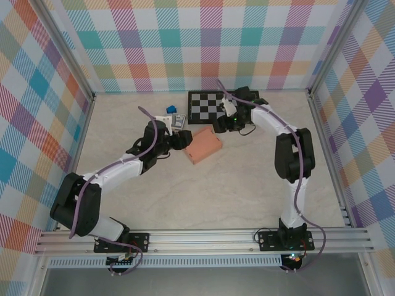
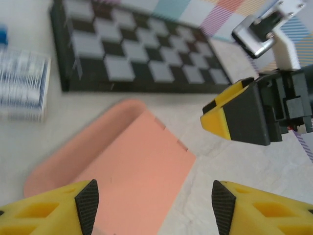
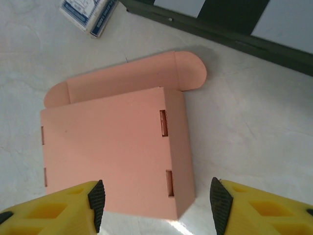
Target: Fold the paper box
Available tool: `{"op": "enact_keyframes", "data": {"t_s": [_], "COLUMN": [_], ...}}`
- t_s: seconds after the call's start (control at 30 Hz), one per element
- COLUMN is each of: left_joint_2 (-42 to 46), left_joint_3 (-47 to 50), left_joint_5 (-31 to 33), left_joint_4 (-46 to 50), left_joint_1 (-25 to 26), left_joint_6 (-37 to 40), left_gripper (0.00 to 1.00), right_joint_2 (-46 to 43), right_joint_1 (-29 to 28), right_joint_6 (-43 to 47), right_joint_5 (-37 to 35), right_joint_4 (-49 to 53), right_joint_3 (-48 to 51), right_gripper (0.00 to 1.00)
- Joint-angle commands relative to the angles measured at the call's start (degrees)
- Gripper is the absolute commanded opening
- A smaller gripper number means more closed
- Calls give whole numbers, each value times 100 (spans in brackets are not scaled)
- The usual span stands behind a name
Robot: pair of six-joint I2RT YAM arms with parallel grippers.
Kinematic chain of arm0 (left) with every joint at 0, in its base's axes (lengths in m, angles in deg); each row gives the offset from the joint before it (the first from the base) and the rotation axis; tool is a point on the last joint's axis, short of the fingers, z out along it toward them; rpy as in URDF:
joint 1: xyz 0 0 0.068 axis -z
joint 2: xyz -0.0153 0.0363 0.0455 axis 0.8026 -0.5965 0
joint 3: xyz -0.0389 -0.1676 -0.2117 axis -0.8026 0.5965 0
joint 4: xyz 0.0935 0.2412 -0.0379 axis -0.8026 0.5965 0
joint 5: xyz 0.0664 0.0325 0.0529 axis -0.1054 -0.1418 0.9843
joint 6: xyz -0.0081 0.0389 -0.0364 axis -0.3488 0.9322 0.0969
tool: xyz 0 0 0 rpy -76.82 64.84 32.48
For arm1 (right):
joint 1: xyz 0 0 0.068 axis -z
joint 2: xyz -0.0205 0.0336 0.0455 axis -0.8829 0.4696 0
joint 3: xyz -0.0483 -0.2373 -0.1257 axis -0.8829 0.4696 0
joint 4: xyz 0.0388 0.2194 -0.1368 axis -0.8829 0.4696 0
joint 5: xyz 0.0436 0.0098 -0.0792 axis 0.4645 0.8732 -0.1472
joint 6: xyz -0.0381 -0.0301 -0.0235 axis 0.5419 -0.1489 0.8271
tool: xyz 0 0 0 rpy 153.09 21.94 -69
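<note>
The paper box (image 1: 204, 147) is a salmon-orange cardboard piece lying flat in the middle of the table, with a rounded flap at its far side. My left gripper (image 1: 181, 140) sits at its left edge, my right gripper (image 1: 218, 127) at its far right corner. Seen from the left wrist, the box (image 2: 128, 161) lies under my open left gripper (image 2: 155, 205), which touches nothing, and the right gripper's yellow and black finger (image 2: 237, 113) hangs beyond. In the right wrist view, my right gripper (image 3: 156, 203) stands open above the box (image 3: 110, 152), which has slots along its folded right side.
A black and grey checkerboard (image 1: 210, 105) lies just behind the box. A blue-and-white card pack (image 1: 179, 120) and a tiny blue cube (image 1: 168, 110) sit left of it. Checked walls enclose the table on three sides.
</note>
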Motion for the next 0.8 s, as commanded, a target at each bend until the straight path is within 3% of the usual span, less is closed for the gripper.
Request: {"op": "enact_keyframes", "data": {"t_s": [0.0, 0.17, 0.37, 0.5, 0.67, 0.77], "left_joint_2": [-428, -1052, -1648, -1506, -1439, -1290], "left_joint_3": [69, -251, -694, -616, -714, -703], "left_joint_5": [77, -144, -360, -148, -512, -546], "left_joint_4": [1107, 1244, 1486, 1462, 1627, 1893], "left_joint_1": [-26, -28, -44, -183, -460, -559], "left_joint_6": [-1721, -1922, -1885, -1643, -1247, -1074], "left_gripper": [63, 64, 59, 58, 58, 58], "right_joint_2": [311, 559, 246, -397, -1428, -1954], "right_joint_1": [-40, -107, -344, -449, -538, -572], "right_joint_6": [-249, -284, -243, -270, -764, -1418], "right_joint_5": [268, 551, 663, 932, 1411, 880], "right_joint_4": [9, 146, 66, -298, -976, -1049], "right_joint_3": [-321, -276, 439, 1401, 2751, 3332], "right_gripper": [63, 59, 50, 50, 50, 57]}}
